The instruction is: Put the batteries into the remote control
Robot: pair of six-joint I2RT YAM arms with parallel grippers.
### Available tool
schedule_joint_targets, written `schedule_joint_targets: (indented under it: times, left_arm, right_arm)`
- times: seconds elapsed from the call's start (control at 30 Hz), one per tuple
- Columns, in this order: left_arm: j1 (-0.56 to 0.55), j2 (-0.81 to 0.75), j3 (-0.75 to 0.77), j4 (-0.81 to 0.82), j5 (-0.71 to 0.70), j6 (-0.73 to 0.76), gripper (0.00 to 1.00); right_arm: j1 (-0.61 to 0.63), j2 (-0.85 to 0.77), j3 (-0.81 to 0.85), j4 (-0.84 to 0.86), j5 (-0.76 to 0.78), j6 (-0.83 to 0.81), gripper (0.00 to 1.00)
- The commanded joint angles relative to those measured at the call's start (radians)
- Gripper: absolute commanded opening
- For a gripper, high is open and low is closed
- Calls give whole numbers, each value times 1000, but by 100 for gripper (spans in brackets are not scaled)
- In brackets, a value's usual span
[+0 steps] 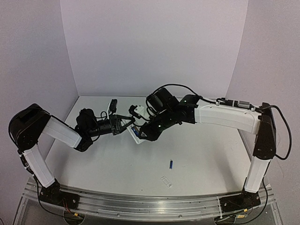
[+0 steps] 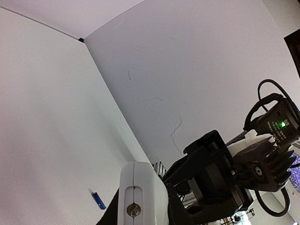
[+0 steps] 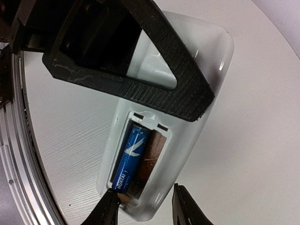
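One battery [image 3: 132, 157] sits in the remote control [image 3: 197, 93], half hidden by the left end effector [image 3: 154, 70]

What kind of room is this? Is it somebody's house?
Probably not a house: it looks like a robot test booth. Plain white walls box in a white table, two robot arms are bolted to a metal rail, and little else is around.

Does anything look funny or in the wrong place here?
Yes. The remote control has one blue battery in its open compartment, but the slot beside it is empty. The other battery lies loose on the table, with the clear cover piece near it.
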Motion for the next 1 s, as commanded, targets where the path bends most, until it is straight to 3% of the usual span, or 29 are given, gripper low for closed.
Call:
schedule_joint_targets:
  times: [0.0,0.3,0.6,0.83,0.97]
  left_arm:
    - [-30,13,61,131,109,-46,0]
    - [-37,15,63,136,113,-58,0]
    - [-48,13,80,137,121,-48,0]
    - [-48,-30,80,39,81,8,0]
    - [-46,-79,71,-101,5,90,0]
  right_arm:
    - [0,83,92,85,82,29,37]
    - [-2,236,257,88,82,52,36]
    - [-1,362,401,89,-130,20,38]
    - [-1,323,318,89,-75,2,38]
    - [-2,220,248,89,-73,28,39]
